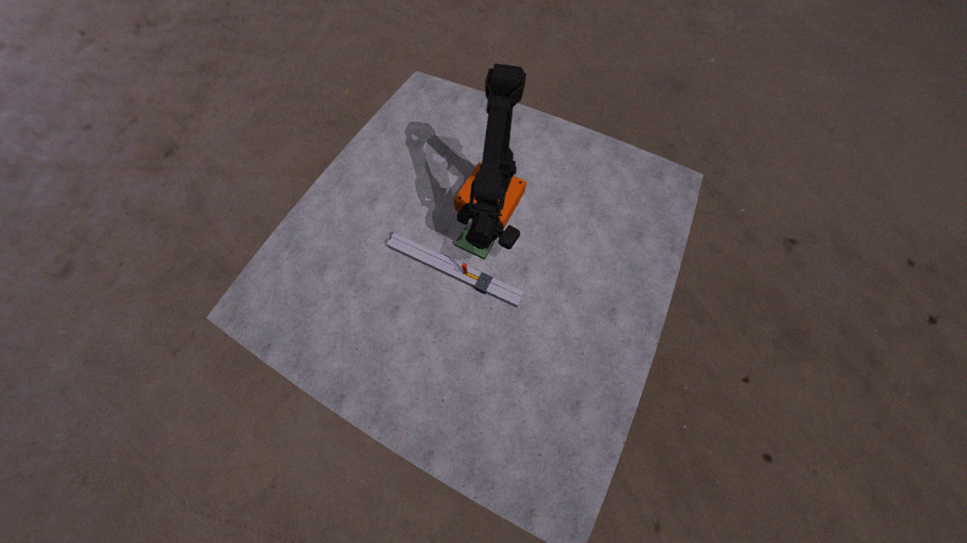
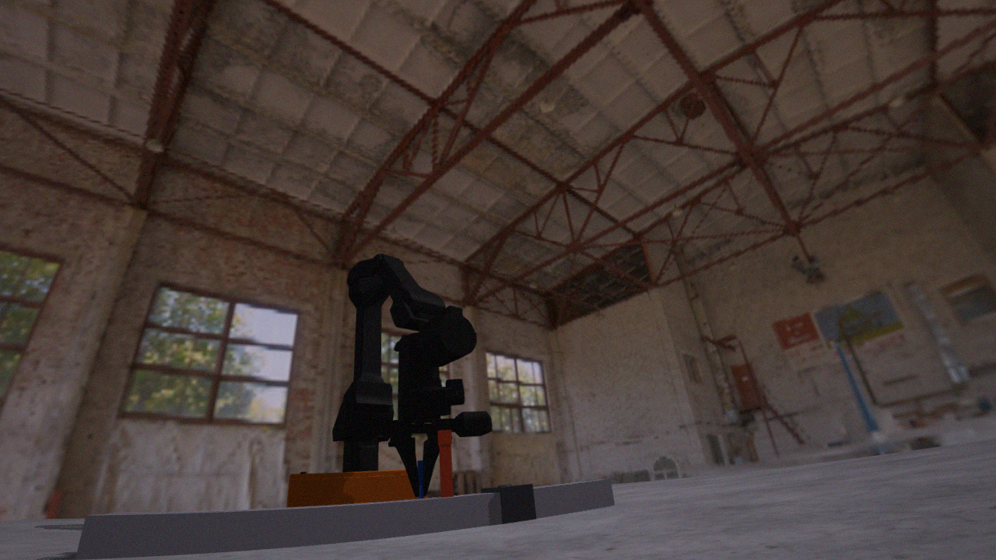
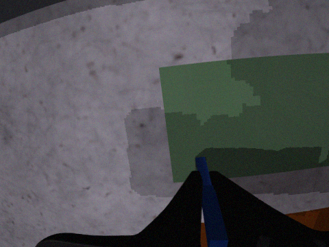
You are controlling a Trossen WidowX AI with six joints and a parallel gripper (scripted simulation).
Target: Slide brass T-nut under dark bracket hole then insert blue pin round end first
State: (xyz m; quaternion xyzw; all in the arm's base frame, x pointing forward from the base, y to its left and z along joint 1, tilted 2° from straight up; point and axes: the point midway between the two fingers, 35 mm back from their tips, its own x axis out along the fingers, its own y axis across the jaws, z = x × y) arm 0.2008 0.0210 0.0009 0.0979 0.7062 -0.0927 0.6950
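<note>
Top view: one black robot arm (image 1: 497,135) (image 2: 369,334) stands on one orange base (image 1: 515,193) (image 2: 334,488) (image 3: 319,219), on one pale grey square surface (image 1: 501,387). Its one gripper (image 1: 481,238) (image 2: 419,495) (image 3: 203,178) is over one green tray (image 1: 473,250) (image 3: 199,89), partly covering it. Near the tray lies one long aluminum rail (image 1: 426,255) (image 2: 278,526), crossed by one dark bracket (image 1: 483,282) (image 2: 517,503). One orange handle (image 1: 464,268) (image 2: 445,463) is at the rail, with one small yellow piece, the brass T-nut (image 1: 473,276), between it and the bracket. How the nut sits in the slot is too small to tell.

Exterior view: the gripper points down, its two fingers clamped on one blue pin (image 2: 420,470) (image 3: 214,206). The pin is upright, behind the rail. Beside it, apart from the fingers, the one handle stands upright. The rail hides the tray.

Wrist view: two black fingertips pinch the one pin between them, at the tray's near edge. Whether the pin is clear of the tray, I cannot tell.
</note>
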